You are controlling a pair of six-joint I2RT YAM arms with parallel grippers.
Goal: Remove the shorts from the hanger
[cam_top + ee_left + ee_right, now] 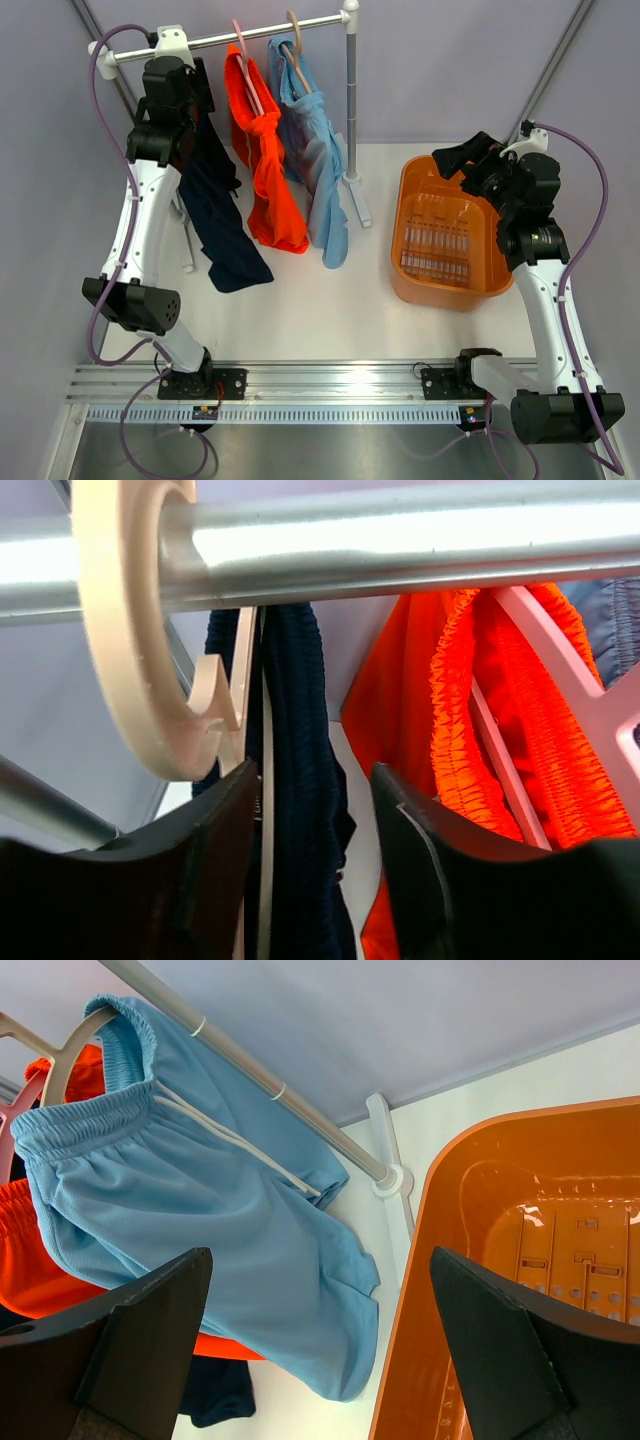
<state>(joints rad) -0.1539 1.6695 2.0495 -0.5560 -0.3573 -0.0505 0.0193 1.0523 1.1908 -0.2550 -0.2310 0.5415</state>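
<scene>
My left fingers (200, 880) stand half open either side of the navy shorts (300, 780), unclamped, on their hanger (130, 630) at the counter's (330, 310) far edge beside the orange pair (270, 180) and blue pair (322, 170), while my right fingers (140, 1350) gape empty by the basket (428, 1210).

Top external: fixed, high behind the arm bases; looks down and forward over the whole bench (330, 310) to the rail (270, 32) at the far side.
Left wrist: hard under the rail, facing forward and slightly down; navy shorts (300, 780) and orange shorts (470, 730) fill the frame.
Right wrist: farther back, by the basket (520, 1180) rim, facing the rail and light blue shorts (200, 1220).
Shared by all three: rail, orange shorts.
</scene>
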